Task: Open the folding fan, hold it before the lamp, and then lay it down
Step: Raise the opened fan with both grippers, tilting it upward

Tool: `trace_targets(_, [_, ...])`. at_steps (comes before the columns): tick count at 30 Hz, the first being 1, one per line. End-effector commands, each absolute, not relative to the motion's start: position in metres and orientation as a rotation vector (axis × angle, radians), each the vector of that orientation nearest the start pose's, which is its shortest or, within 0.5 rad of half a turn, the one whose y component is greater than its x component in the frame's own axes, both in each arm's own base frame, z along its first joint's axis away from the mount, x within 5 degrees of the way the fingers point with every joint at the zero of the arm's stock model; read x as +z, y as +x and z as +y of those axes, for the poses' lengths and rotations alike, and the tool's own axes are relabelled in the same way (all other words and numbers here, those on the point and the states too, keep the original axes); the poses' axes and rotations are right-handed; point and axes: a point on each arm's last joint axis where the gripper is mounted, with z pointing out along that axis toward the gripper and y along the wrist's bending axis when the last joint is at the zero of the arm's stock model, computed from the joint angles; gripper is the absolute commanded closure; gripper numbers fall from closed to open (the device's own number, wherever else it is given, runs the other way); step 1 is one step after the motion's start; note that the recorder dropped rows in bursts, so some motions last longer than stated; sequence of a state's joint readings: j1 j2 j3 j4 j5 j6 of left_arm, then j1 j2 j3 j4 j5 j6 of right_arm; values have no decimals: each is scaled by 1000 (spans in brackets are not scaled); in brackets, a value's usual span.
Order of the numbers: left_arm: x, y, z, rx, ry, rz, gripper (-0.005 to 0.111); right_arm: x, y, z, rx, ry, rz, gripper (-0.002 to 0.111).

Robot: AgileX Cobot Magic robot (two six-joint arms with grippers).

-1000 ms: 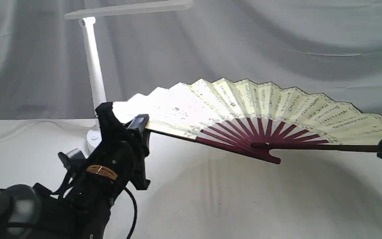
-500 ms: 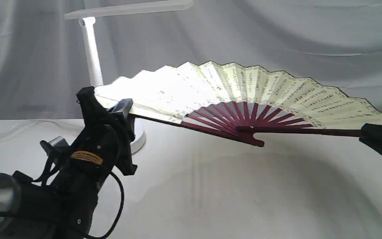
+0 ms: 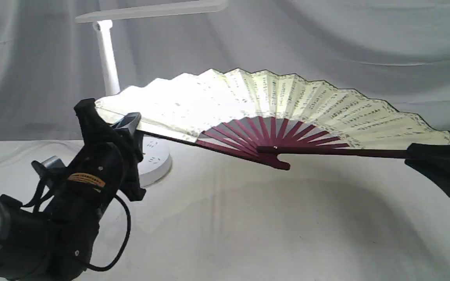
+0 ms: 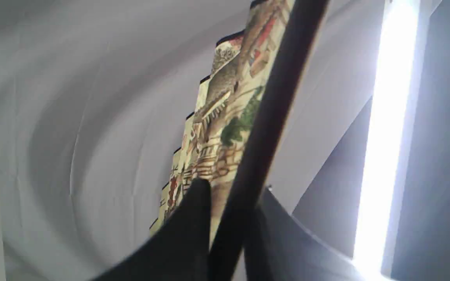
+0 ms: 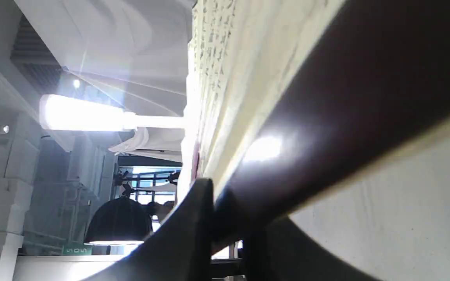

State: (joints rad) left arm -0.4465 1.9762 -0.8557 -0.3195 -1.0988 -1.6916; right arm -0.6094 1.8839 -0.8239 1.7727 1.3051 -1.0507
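The folding fan (image 3: 287, 105) is spread wide open above the table, its cream leaf with black calligraphy facing the exterior camera and its maroon ribs meeting at a pivot. My left gripper (image 3: 109, 121) is shut on the fan's left guard stick; its wrist view shows the dark stick (image 4: 260, 144) clamped between both fingers beside the painted side of the leaf. My right gripper (image 3: 430, 154) is shut on the right guard stick (image 5: 326, 128). The white lamp (image 3: 108, 62) stands behind the fan's left end, its lit head overhead and its round base (image 3: 154, 160) below the leaf.
A white cloth covers the table (image 3: 248, 234) and hangs as a backdrop (image 3: 326, 47). The fan's shadow falls on the cloth beneath it. The left arm's body (image 3: 53, 226) fills the lower left corner.
Both grippers have carried the open fan leftward and slightly up, toward the lamp. The lamp's base, first hidden behind the left gripper, now shows below the leaf.
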Motion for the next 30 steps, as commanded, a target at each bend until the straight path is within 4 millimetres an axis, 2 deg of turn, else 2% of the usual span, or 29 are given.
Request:
trace_targets(1, [190,361,-108,-1602,-1397,806,107,176,303,-112,1403,772,1844,108])
trace_targets(7, [190,361,-107,-1668,-1460,741,107,190,305,-99,1407,698,1853,108])
trace_targets(15, [190,362,-105,-1695,-1482,714,107,192,310,-82,1450,664,1881,108])
trace_targets(22, [191,366,-93,-1683,-1460,721,107,207,324,-80,1448,590,1870,108])
trace_targets(30, [195,368,-85,-1680,-1449,702,107,224,340,-65,1466,486,1871,108])
